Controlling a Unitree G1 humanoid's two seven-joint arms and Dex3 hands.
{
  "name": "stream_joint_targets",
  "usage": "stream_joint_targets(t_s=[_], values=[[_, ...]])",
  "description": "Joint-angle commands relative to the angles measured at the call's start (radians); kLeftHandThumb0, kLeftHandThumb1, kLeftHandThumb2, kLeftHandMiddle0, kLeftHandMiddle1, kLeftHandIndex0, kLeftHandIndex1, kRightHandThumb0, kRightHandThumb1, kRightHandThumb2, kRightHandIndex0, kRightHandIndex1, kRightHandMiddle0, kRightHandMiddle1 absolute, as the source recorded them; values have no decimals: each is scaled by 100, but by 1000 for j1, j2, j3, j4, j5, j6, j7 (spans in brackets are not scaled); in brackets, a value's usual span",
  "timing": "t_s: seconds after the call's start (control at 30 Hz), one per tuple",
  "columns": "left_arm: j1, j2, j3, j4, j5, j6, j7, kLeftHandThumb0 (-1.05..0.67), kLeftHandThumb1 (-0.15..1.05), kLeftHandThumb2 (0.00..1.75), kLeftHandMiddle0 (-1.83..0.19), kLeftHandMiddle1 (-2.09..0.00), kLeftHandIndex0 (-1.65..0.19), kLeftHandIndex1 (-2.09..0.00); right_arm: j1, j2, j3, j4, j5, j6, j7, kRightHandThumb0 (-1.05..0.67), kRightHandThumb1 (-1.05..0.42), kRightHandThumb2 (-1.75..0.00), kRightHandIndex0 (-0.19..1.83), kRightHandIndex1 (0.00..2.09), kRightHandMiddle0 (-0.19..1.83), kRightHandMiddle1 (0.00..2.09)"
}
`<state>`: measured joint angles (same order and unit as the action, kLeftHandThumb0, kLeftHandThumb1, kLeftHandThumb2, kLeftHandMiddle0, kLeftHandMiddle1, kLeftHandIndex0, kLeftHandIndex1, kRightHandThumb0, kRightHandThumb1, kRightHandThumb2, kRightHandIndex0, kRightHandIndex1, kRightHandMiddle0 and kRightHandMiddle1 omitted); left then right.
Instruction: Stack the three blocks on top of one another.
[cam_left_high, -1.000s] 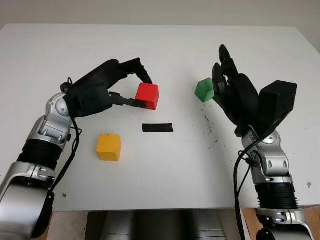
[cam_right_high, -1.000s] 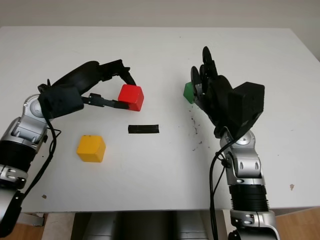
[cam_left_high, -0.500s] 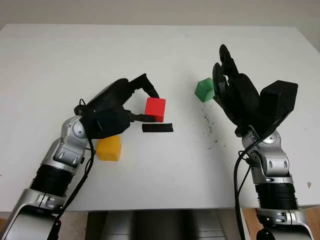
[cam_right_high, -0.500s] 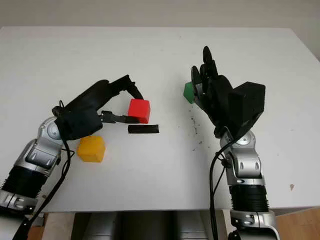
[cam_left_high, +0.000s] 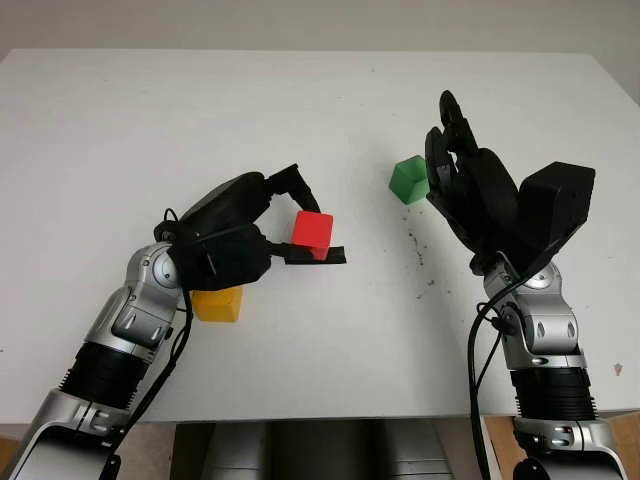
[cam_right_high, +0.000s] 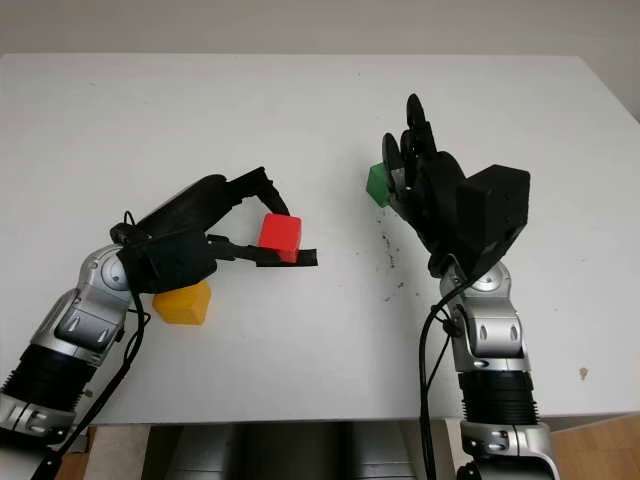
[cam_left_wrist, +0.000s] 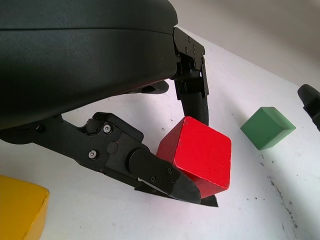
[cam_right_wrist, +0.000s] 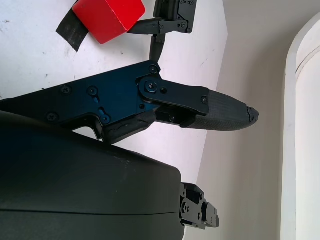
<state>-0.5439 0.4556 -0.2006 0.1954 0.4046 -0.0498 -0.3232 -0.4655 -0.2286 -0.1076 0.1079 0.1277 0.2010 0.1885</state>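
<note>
My left hand (cam_left_high: 300, 222) is shut on the red block (cam_left_high: 312, 230), pinching it between its fingers (cam_left_wrist: 165, 177) just above the black tape strip (cam_left_high: 325, 257) near the table's middle. The yellow block (cam_left_high: 217, 302) sits on the table at the left, partly hidden under that hand's palm. The green block (cam_left_high: 408, 180) lies tilted at the centre right, just left of my right hand (cam_left_high: 452, 150), which stands upright and open beside it without touching it. In the left wrist view the red block (cam_left_wrist: 197, 157) and the green block (cam_left_wrist: 266, 128) both appear.
The white table (cam_left_high: 320, 360) reaches to its front edge near the bottom. Small dark specks (cam_left_high: 420, 262) mark the surface to the right of the tape.
My left hand has carried the red block toward me and to the right, over the black tape, and now covers part of the yellow block. The right hand and green block have not moved.
</note>
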Motion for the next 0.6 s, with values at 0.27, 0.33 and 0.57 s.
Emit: stream_joint_targets(t_s=[0.27,0.33,0.57], values=[[-7,-5,-12,26,19,-13,18,-34,101,5,-28,-6,-22,-174,17,4,-1,-34,5,7,-1,-76,-105,-64,-19,0,-19,0],[-8,-6,-12,32,20,-18,20,-35,101,5,-27,-6,-22,-174,20,3,-1,-39,7,11,1,-76,-105,-64,-19,0,-19,0],[-11,-6,-12,47,29,-30,32,-40,98,5,-19,-4,-25,-127,23,4,-3,-43,6,14,-1,-76,-105,-64,-19,0,-19,0]])
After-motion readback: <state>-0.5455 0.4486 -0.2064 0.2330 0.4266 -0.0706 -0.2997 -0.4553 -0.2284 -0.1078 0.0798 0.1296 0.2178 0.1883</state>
